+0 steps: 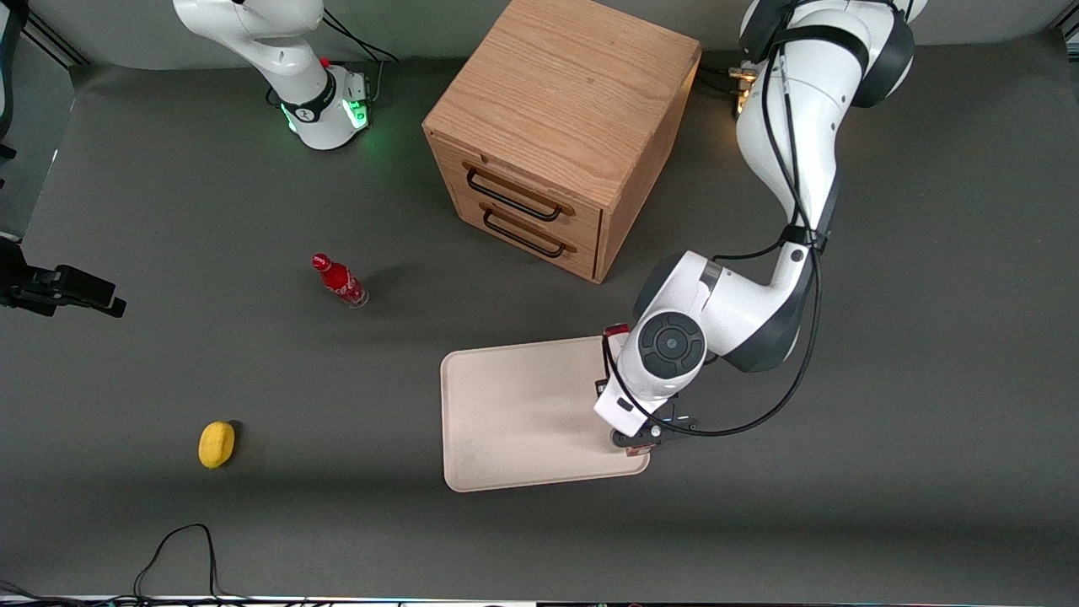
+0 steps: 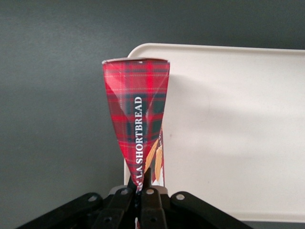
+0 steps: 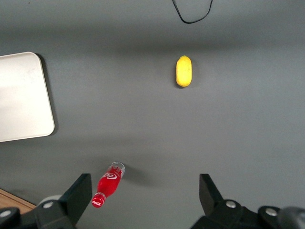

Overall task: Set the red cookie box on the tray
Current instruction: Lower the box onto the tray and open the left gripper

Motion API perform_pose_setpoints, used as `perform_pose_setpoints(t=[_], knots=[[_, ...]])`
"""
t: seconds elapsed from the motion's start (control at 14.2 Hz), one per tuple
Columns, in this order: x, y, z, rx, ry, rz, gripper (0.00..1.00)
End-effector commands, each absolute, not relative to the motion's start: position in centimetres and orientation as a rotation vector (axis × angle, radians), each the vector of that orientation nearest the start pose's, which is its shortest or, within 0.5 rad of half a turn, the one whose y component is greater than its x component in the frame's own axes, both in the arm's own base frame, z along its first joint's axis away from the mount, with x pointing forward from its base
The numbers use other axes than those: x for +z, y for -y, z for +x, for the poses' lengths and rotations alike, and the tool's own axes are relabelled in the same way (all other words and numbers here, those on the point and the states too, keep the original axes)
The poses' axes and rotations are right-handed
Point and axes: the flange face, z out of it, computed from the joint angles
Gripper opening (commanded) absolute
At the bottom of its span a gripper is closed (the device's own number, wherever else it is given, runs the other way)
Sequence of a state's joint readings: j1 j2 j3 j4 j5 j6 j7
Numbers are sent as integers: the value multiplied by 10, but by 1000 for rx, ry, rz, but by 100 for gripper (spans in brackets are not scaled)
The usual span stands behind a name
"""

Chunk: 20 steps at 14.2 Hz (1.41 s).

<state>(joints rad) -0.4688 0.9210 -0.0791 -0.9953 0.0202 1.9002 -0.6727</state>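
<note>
The box [image 2: 138,119] is pinched by the claw [image 2: 143,188] and held over the tray [image 2: 228,133] edge nearest the working arm, partly over the surface [image 2: 52,119], so a shift inward seems needed before release.

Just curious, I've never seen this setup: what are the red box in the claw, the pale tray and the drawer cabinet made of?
The red cookie box, held by the gripper over the tray's edge, looks like thin printed cardboard: tartan pattern, folded creases. The tray seems matte cream plastic, though that is uncertain; it has rounded corners and a low rim. The drawer cabinet looks like wood with visible grain and dark, probably metal, handles.
</note>
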Motion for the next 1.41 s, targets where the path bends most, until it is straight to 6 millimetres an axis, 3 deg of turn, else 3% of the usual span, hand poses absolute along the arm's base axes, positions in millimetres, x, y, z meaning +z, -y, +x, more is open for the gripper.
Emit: perform_pose_setpoints(t=[0.0,0.21,0.42,0.49,0.56,0.64,0.78,0.99,1.2,1.34], knots=[[287,387,673,5,198,-3177,0],[270,392,668,16,190,-3174,0],[266,392,667,22,180,-3169,0],[267,392,667,24,182,-3168,24],[268,391,666,35,183,-3161,71],[270,392,666,30,178,-3160,91],[280,391,666,12,174,-3152,100],[327,393,650,96,150,-3090,100],[424,386,624,113,131,-3059,100],[495,365,601,133,121,-3044,100]])
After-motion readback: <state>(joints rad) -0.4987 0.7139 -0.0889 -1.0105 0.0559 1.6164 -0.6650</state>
